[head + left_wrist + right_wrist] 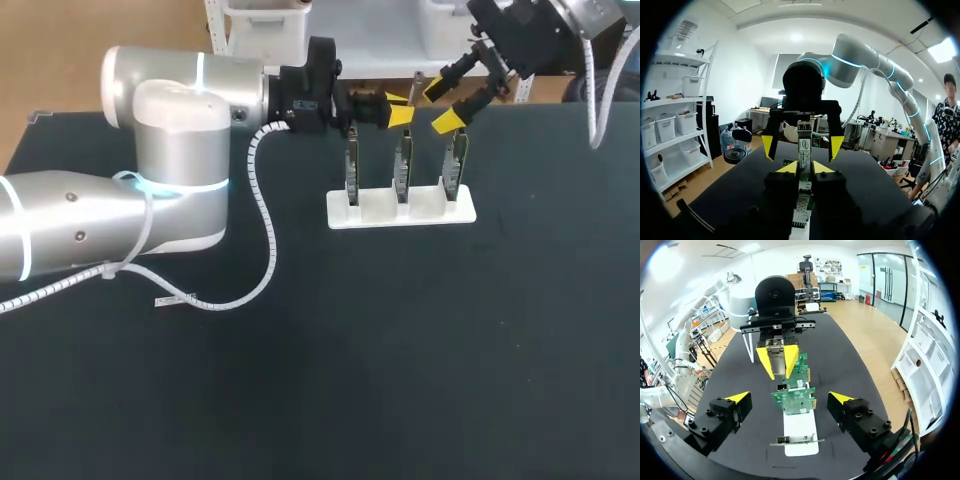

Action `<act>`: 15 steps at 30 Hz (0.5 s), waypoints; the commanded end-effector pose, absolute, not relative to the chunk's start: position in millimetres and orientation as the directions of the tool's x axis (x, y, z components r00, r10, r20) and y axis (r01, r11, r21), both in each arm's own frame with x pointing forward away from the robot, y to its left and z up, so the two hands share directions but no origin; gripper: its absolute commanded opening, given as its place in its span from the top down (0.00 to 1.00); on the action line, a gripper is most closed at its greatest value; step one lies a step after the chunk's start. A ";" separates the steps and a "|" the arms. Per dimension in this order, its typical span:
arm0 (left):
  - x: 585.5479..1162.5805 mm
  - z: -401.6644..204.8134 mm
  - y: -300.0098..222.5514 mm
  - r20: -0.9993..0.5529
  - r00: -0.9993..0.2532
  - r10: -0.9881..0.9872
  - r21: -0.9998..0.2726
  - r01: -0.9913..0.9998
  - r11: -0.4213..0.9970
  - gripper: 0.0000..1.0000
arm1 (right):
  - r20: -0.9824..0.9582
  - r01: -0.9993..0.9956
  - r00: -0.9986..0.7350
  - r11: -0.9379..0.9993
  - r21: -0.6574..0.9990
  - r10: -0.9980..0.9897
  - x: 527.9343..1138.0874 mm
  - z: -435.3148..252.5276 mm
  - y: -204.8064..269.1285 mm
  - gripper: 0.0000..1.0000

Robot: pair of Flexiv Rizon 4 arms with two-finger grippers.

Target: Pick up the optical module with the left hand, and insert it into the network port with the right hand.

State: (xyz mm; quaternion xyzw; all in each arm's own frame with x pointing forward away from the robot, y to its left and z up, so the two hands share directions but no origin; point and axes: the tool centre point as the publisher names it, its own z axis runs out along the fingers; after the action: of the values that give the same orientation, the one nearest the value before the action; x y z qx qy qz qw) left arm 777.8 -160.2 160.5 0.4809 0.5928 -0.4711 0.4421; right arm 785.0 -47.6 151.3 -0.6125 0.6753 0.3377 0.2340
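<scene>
While the left tool (803,167) is clamped on the optical module (804,149) above the upright network cards (403,165) and the right tool (440,104) stands spread opposite, an off-centre takeover could tilt or drop the module.

The optical module (776,352), a slim silvery metal block with a white label on 1 face, is clamped between the yellow tips of the left gripper (399,108). It is held roughly upright in the air above the row of boards and touches none of them. 3 green circuit boards (404,165) stand on edge in a flat white stand (400,214) on the black table (400,350). A small metal network port (782,388) shows at 1 board's upper corner.
</scene>
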 end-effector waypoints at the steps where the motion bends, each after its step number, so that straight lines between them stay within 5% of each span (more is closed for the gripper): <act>1: 778.7 160.2 -160.2 -0.977 -0.146 0.153 -0.133 0.987 0.092 1.00 | -0.741 -0.990 -0.120 0.030 0.134 -0.661 771.8 160.7 -53.7 0.00; 15: 778.7 160.2 -160.2 -0.977 -0.146 0.153 -0.133 0.987 0.092 1.00 | -0.758 -0.999 -0.047 0.021 0.044 -0.650 773.0 181.5 -47.3 0.00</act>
State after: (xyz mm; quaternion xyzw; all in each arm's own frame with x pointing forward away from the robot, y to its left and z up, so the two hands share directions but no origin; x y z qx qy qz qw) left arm 777.8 -160.2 160.6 0.4809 0.5928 -0.4711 0.4421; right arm 779.2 -47.4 181.0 -0.6329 0.6511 0.3186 0.2721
